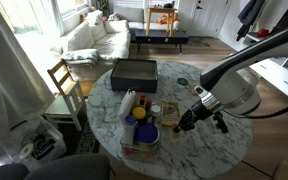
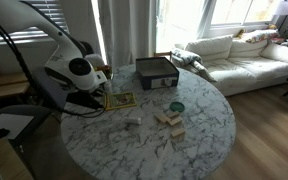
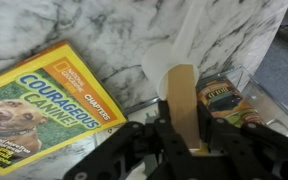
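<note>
The claw (image 3: 184,140) is clamped on a wooden stick (image 3: 182,95), which juts straight out from between its fingers toward the marble worktop (image 3: 94,30); whether the tip touches the stone I cannot tell. A yellow book (image 3: 44,110) with a dog on its cover lies just beside the stick, with a small labelled packet (image 3: 220,98) on the other side. In an exterior view a dark box (image 1: 134,72) sits well apart.

Box (image 1: 134,72) at table (image 1: 199,160) edge nearest sofa (image 1: 94,35); chair (image 1: 64,80) just off edge, beside box. Disc (image 2: 176,106) inward of box. Cluster of small items (image 1: 139,125) near centre. Book (image 2: 119,100) twd edge on robot's side. Stick (image 3: 182,100) in gripper (image 3: 184,140), over table btwn book & can (image 3: 219,95).
</note>
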